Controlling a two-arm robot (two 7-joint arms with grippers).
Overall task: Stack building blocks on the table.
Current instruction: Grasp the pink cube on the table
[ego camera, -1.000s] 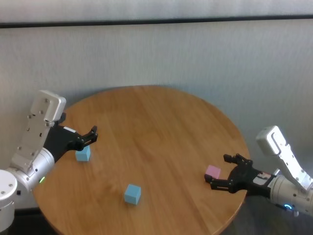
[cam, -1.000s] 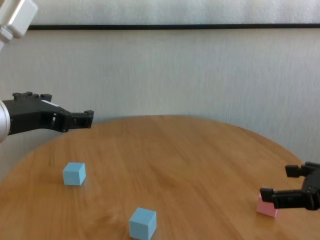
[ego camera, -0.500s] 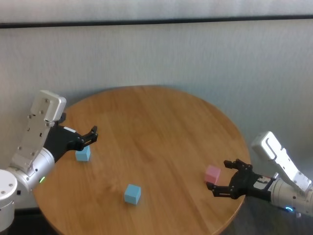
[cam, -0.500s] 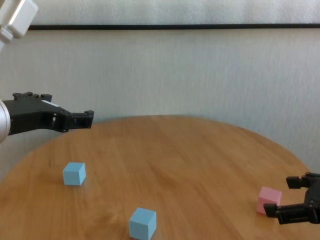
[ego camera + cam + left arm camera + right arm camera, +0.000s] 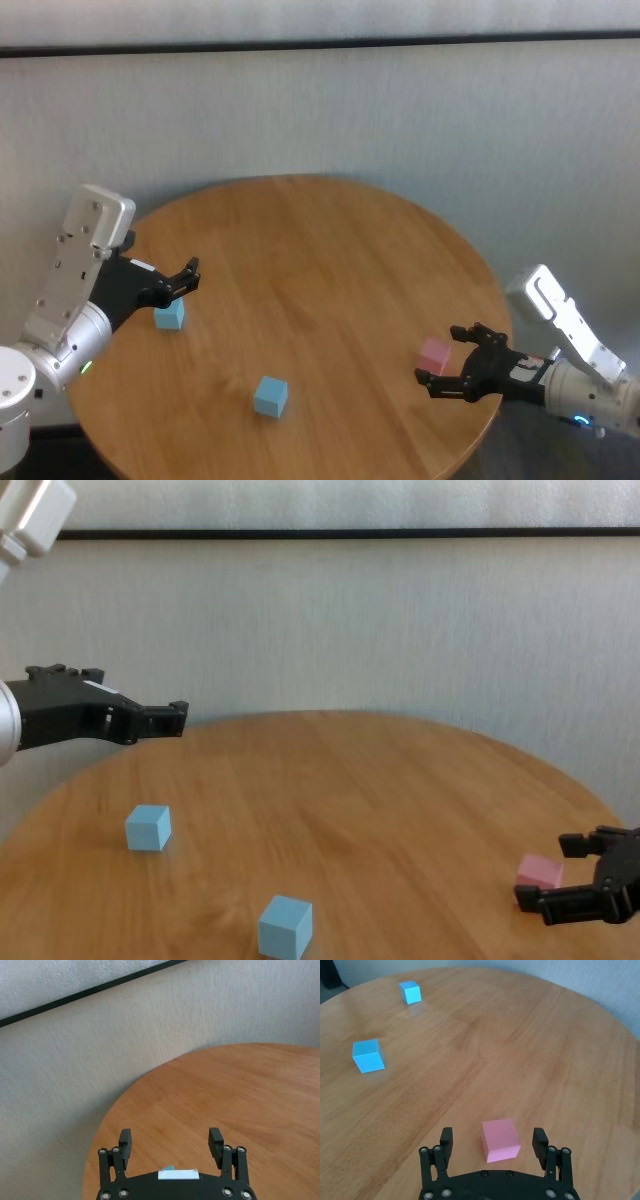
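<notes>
The pink block (image 5: 500, 1140) sat near the right edge of the table (image 5: 320, 260), flat on one face and lined up between the spread fingers of your right gripper (image 5: 493, 1146), with clear wood showing on both sides of it. Nothing was gripping it; those jaws stood wide and empty, low over the tabletop.

It looked like a small, matte, rigid cube, probably light, so you should have expected it to skid or twist if one finger reached it first. The best hold, by my reading, was on two opposite side faces, centred and about mid-height, with the pads square to them.

The other two blocks lay well apart from it. The nearer light blue block (image 5: 270, 396) sat towards the front of the table, roughly in the middle. The farther light blue block (image 5: 169, 315) rested by the left rim, just under your left gripper (image 5: 178, 279), which hovered above it with its jaws also wide and holding nothing.

No block rested on another, so the stack had not been started.
</notes>
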